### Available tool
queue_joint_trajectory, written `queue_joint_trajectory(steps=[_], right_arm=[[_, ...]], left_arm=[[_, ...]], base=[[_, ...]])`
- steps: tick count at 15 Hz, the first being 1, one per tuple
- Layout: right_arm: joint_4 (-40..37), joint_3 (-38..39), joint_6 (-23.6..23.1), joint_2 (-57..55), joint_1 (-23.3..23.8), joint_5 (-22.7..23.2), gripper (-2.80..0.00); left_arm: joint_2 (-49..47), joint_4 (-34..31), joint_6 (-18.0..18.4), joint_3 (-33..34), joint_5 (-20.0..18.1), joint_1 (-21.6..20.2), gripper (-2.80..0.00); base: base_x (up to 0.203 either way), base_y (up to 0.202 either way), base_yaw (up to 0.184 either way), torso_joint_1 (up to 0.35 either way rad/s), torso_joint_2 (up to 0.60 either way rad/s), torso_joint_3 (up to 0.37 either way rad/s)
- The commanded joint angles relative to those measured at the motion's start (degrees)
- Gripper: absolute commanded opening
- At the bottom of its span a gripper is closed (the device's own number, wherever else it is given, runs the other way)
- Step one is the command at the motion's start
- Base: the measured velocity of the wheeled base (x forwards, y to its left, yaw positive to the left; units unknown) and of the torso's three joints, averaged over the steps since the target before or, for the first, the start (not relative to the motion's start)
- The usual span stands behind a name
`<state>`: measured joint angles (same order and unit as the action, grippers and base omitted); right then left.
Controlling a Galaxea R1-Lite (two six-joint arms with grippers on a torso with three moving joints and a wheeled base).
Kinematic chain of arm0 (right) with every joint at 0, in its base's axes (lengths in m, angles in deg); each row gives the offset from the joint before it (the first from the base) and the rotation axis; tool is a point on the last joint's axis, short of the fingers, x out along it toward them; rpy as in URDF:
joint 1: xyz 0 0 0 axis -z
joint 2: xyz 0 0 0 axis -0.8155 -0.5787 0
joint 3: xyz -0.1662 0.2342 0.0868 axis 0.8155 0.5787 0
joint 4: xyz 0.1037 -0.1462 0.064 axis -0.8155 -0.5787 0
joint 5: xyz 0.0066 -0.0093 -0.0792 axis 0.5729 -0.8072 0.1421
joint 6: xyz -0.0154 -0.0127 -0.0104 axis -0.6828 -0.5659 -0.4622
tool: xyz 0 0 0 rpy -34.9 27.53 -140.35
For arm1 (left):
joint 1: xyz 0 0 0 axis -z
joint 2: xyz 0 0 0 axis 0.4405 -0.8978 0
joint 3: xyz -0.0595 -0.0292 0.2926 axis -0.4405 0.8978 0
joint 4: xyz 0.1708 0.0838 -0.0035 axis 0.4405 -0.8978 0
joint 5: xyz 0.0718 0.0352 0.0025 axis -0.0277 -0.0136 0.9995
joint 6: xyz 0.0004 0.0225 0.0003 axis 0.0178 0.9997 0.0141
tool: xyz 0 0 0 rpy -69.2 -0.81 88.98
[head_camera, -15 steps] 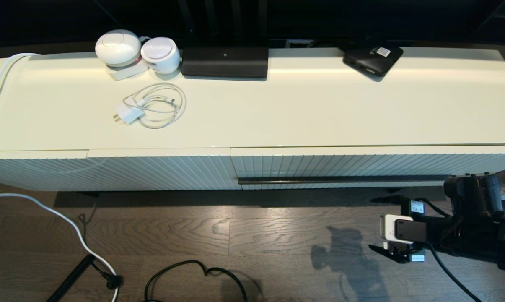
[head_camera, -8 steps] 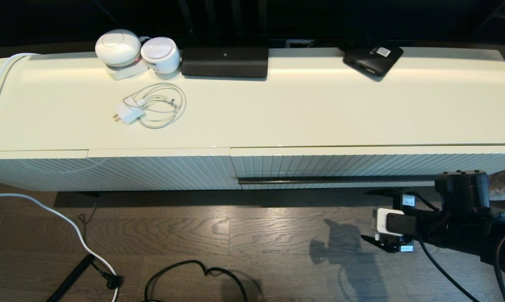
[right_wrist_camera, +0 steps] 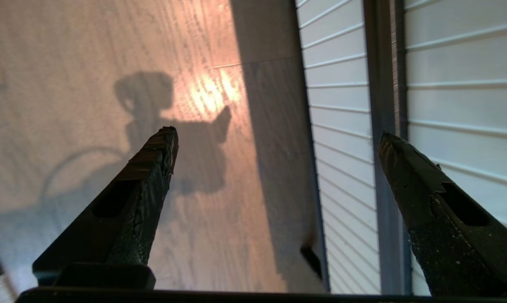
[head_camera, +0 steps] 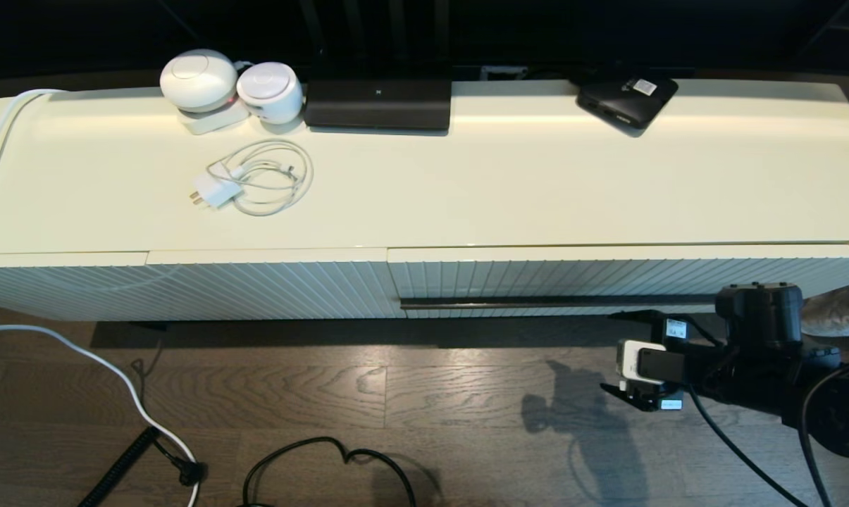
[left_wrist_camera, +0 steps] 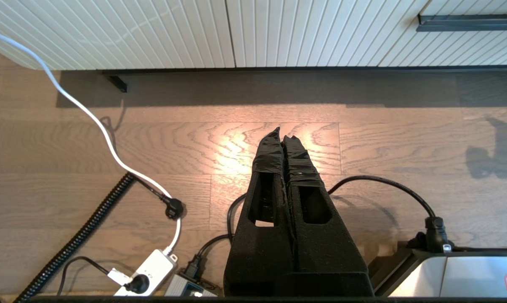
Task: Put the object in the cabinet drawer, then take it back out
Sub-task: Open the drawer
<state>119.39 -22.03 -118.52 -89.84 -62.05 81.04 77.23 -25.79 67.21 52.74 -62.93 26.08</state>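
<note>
The cabinet drawer (head_camera: 607, 276) is closed; its ribbed cream front carries the thin dark handle bar (head_camera: 558, 301). The black umbrella shows in no view. My right gripper (head_camera: 607, 352) hovers open over the floor just in front of the bar's right end, with nothing between its fingers. In the right wrist view the gripper (right_wrist_camera: 276, 132) has one fingertip (right_wrist_camera: 398, 155) in front of the handle bar (right_wrist_camera: 379, 84) and the other over the wooden floor. My left gripper (left_wrist_camera: 283, 135) is shut and empty, parked low above the floor, outside the head view.
On the cabinet top stand two white round devices (head_camera: 199, 81), a coiled white charger (head_camera: 255, 176), a black flat unit (head_camera: 378, 104) and a flat black box with a white label (head_camera: 627, 98). A handle-less ribbed panel (head_camera: 255, 289) lies left. Cables (head_camera: 325, 458) and a power strip (left_wrist_camera: 148, 273) lie on the floor.
My right arm has moved left and closer to the cabinet front, still open. The drawer has stayed closed and the rest has not moved.
</note>
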Motion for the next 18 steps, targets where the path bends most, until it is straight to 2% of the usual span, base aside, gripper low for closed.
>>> queue_joint_trajectory(steps=[1,12,18], right_arm=[[1.4,-0.5,-0.5,-1.4,0.0,0.3,0.00],[2.2,-3.7,-2.2,-5.2,0.0,0.5,0.00],[2.2,-3.8,-2.9,-2.8,0.2,0.8,0.00]], left_arm=[[0.0,0.0,0.0,0.0,0.0,0.0,-2.80],[0.0,0.0,0.0,0.0,0.0,0.0,-2.80],[0.0,0.0,0.0,0.0,0.0,0.0,-2.80]], base=[[0.000,0.000,0.000,0.000,0.00,0.000],[0.000,0.000,0.000,0.000,0.00,0.000],[0.000,0.000,0.000,0.000,0.00,0.000]])
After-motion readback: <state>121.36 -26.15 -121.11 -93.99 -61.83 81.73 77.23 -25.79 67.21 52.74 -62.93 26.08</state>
